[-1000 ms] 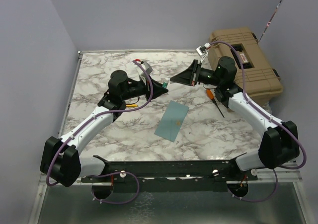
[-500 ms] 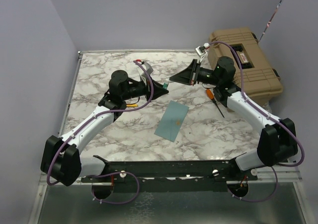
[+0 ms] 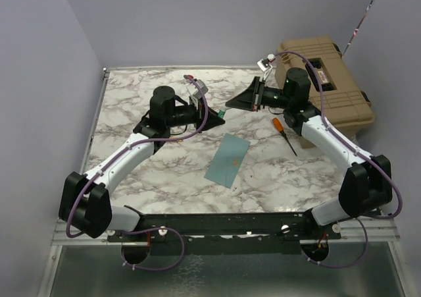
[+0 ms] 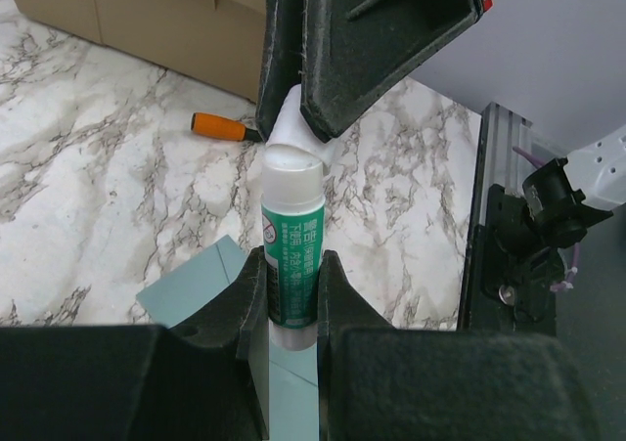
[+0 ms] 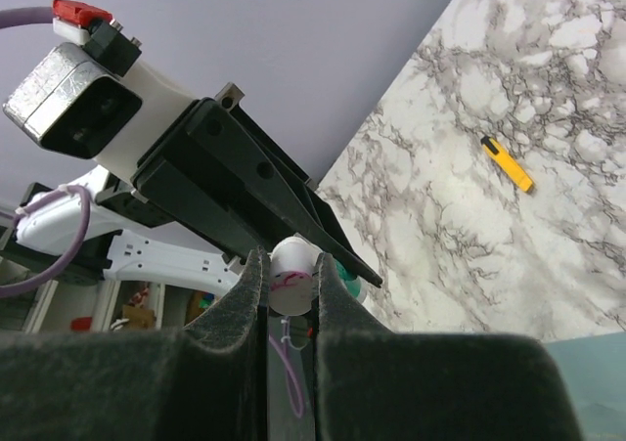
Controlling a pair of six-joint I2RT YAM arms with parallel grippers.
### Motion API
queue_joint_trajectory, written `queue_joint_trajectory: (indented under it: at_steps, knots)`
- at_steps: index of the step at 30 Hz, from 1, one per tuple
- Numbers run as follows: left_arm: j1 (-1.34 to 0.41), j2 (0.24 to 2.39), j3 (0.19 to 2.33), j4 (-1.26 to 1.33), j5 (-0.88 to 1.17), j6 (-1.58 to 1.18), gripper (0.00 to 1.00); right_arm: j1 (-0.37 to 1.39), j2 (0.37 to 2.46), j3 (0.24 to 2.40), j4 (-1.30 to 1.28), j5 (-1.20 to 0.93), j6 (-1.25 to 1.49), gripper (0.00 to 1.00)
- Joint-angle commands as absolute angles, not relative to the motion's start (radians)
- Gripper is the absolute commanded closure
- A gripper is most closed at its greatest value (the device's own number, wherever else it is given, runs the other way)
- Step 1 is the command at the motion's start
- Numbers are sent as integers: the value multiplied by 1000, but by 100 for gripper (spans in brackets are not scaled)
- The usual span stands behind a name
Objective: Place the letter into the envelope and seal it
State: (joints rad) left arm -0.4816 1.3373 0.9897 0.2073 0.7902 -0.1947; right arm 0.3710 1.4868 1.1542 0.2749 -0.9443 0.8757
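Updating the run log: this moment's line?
left gripper: shut on glue stick | right gripper: shut on cap | envelope: flat on table

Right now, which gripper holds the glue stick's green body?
The left gripper, clamped on the green-labelled tube; the right gripper pinches only its white cap.

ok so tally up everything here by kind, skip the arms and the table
envelope: 1
glue stick: 1
screwdriver: 1
yellow tool: 1
tan case: 1
total: 5
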Motion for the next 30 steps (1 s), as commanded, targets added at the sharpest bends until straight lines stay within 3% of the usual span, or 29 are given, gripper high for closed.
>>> queue_joint_trajectory:
  at_steps: [1, 10, 30]
  knots:
    - [-492, 1371, 1035, 123, 848, -156, 100, 382, 1499, 1218, 120, -1009, 767, 99]
    - [-495, 1386, 1098, -54, 842, -50, 100, 382, 1524, 1309, -99, -1006, 667, 100]
    - [-539, 1395, 1131, -140, 814, 46, 100, 395, 1576, 1427, -385, -1014, 565, 99]
